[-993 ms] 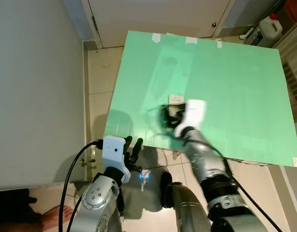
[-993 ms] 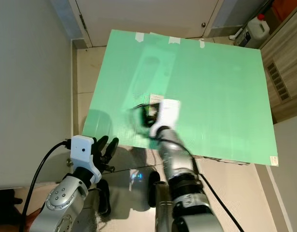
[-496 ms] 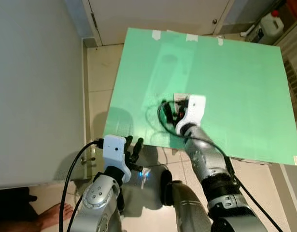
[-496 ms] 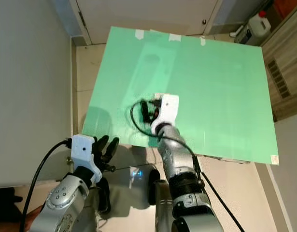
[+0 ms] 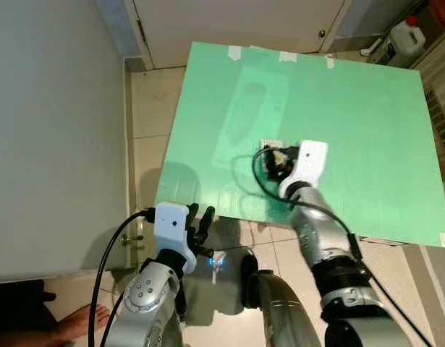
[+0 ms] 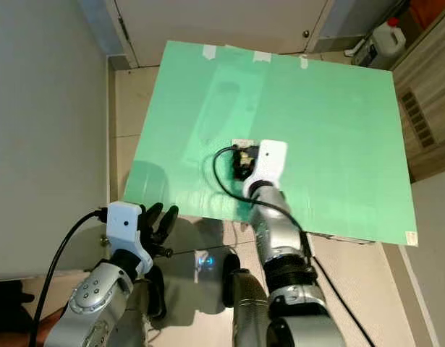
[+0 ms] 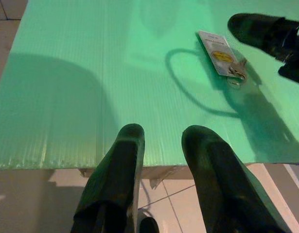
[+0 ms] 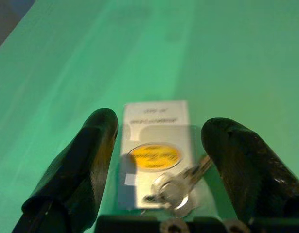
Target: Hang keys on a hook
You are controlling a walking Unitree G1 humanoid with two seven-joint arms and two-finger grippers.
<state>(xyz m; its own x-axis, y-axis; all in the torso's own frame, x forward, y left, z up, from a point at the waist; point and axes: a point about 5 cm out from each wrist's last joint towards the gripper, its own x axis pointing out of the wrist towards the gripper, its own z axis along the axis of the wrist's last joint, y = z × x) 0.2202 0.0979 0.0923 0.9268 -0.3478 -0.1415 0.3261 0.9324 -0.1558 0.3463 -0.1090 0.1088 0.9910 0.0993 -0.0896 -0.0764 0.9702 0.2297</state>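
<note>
From the head, the right gripper (image 5: pixel 276 163) and its white wrist cover most of the keys (image 8: pixel 176 187) and their tag (image 8: pixel 154 150), leaving only a pale corner. In the right wrist view the print on the tag is too blurred to read, and both fingers (image 8: pixel 76 170) are cut off by the picture's edge. In the left wrist view the left gripper (image 7: pixel 164 145) is cut off at its base. A person's bare foot (image 5: pixel 81 322) is cropped at the edge, by the floor (image 5: pixel 153 108)
</note>
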